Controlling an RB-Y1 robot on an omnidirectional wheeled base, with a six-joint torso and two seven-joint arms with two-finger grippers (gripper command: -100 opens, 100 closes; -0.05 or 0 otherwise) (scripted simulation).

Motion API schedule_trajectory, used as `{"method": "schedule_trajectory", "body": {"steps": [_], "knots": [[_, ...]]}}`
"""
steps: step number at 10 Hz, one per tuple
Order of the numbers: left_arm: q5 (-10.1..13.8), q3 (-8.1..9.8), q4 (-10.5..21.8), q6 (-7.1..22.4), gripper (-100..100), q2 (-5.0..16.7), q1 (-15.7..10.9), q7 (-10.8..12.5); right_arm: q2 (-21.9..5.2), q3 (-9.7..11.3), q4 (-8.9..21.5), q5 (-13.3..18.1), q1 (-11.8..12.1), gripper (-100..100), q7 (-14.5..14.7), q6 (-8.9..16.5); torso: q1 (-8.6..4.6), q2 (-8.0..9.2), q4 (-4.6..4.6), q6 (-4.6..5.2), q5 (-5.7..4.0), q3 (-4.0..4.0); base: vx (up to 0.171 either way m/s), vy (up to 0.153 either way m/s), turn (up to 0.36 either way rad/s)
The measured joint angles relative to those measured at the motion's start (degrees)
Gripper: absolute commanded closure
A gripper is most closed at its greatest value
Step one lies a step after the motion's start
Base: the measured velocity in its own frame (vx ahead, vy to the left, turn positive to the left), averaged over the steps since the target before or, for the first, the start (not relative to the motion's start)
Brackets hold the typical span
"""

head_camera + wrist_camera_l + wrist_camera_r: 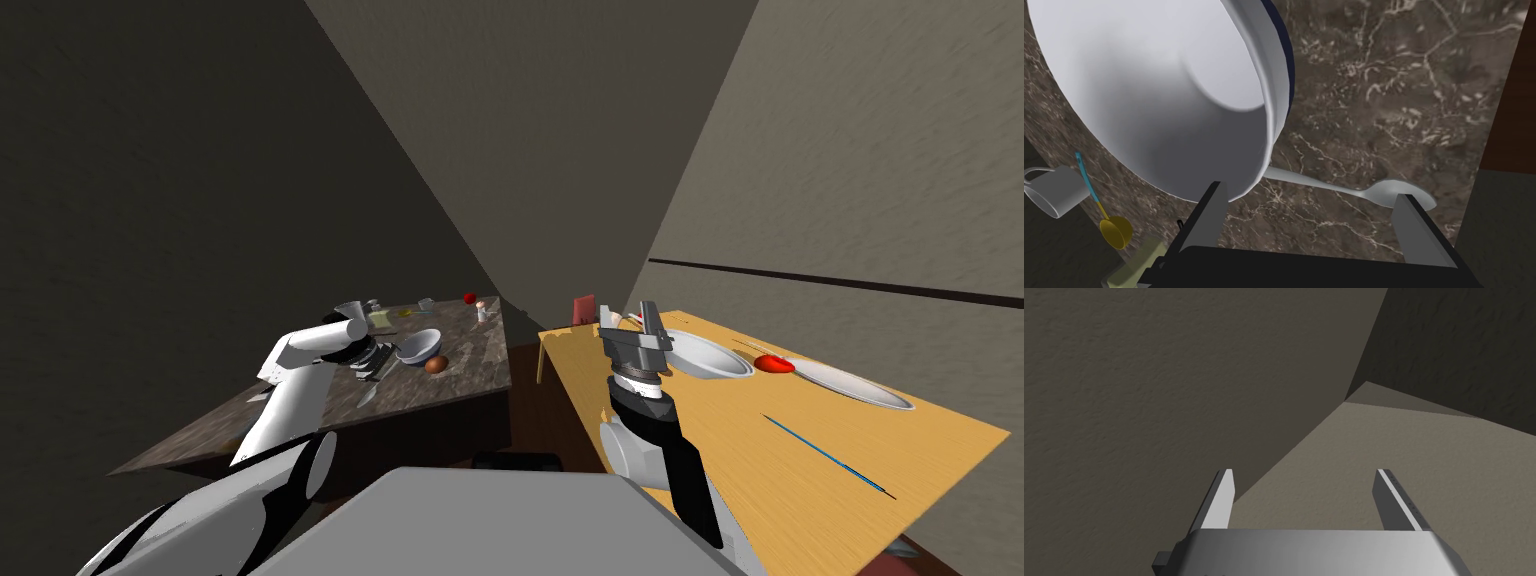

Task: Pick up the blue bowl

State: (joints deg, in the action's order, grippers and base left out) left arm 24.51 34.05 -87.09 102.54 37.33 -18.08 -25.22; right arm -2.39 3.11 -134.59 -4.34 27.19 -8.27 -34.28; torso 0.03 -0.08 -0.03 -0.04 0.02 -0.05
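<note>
Dark marble tabletop (470,375), with the blue-rimmed bowl (1174,90) toward its near edge, white inside. The left gripper (1311,215) is just beside it, fingers spread wide, one at the rim; lining up to pinch the wall, I'd say. A spoon (1384,192) lies beneath the gap. The right gripper (1304,488), wide open too, idles well apart.

Place: I take this for a home's kitchen-dining corner.
Tables: dark brown veined marble table (470,380) beside a light wooden table (780,490).
Tableware: white bowl with dark blue outside (1154,90), grey metal spoon (1349,191), grey mug (1054,192), flat white plate (860,387).
</note>
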Motion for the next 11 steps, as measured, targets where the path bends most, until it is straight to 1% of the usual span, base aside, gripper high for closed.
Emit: {"method": "schedule_trajectory", "body": {"steps": [2,3,5,11], "knots": [[0.0,0.00,0.0,0.0,-100,0.0,0.0,0.0,0.0,0.0,0.0,0.0,0.0,0,0.0,0.0,0.03,0.02,0.00,0.01,0.00,0.01,-0.009,0.012,-0.034],[0.0,0.00,0.0,0.0,-100,0.0,0.0,0.0,0.0,0.0,0.0,0.0,0.0,0,0.0,0.0,0.04,0.02,0.00,0.00,0.01,0.01,-0.045,0.045,-0.170],[0.1,-2.29,1.0,-1.3,-100,0.3,-0.4,2.7,0.0,0.0,0.0,0.0,0.0,0,0.0,0.0,0.30,0.28,0.06,0.01,0.06,0.15,-0.094,0.089,-0.112],[0.3,-8.49,3.9,-5.4,-100,1.0,-1.4,10.5,0.0,0.0,0.0,0.0,0.0,0,0.0,0.0,0.27,0.28,0.07,-0.01,0.07,0.17,-0.082,0.062,-0.099]]}}
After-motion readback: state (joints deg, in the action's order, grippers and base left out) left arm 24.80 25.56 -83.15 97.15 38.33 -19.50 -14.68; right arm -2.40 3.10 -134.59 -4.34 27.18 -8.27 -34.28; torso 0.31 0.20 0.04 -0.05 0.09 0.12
